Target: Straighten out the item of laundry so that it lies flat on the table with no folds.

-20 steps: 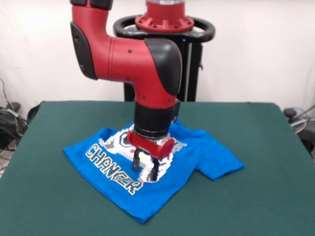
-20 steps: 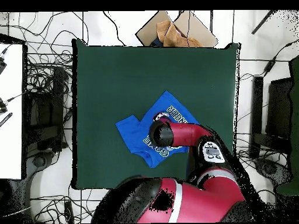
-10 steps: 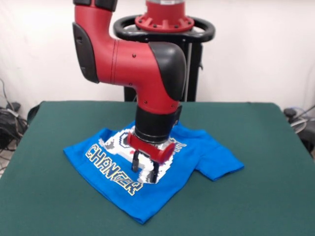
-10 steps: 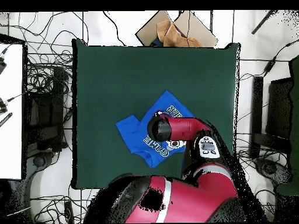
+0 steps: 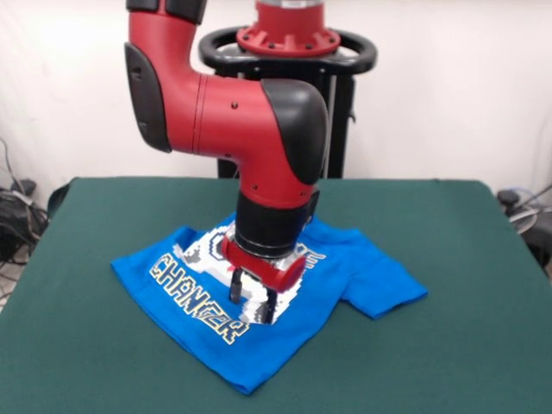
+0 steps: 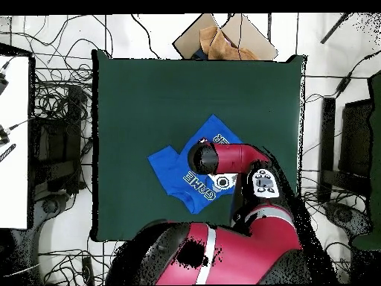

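The blue T-shirt (image 5: 345,267) lies slantwise on the middle of the green table (image 5: 448,345), print side up. One sleeve (image 5: 390,289) sticks out to the right and a hem corner (image 5: 250,381) points to the front edge. The "CHANGER" lettering (image 5: 194,297) is readable; the cloth bunches slightly near the collar. My gripper (image 5: 254,304) points straight down over the controller print, fingers apart, tips at or just above the cloth. In the overhead view the arm's wrist (image 6: 202,157) hides the gripper and part of the shirt (image 6: 177,177).
The robot's pedestal (image 5: 289,43) stands behind the far edge. In the overhead view a cardboard box (image 6: 223,39) lies beyond the table's (image 6: 134,97) top edge, and cables and a white desk (image 6: 13,141) sit along its left side.
The arm has shifted the gripper a little farther from the robot's base, over the shirt's print. The shirt has not visibly moved.
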You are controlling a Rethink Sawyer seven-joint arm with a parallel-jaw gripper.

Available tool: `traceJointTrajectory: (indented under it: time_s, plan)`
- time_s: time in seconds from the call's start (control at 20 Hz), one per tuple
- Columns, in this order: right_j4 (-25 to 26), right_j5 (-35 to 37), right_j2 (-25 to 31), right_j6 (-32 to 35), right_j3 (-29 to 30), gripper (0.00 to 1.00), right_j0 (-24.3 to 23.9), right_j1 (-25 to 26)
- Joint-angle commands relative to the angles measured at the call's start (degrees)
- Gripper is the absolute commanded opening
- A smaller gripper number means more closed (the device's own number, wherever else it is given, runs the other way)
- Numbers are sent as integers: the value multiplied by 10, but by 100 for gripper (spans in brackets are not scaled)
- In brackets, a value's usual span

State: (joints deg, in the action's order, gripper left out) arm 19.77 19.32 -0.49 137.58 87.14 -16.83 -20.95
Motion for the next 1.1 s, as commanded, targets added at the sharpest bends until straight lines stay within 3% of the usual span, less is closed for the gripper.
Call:
traceJointTrajectory:
  time_s: [0.05,0.55,0.65,0.8,1.1]
  plan:
    - [-19,-197,75,56,-145,100,-15,133]
    - [41,-267,159,17,-148,100,-57,154]
    - [30,-277,131,36,-150,100,-33,150]
    - [-1,-282,33,77,-156,100,33,141]
    - [-2,-292,-3,69,-163,100,53,163]
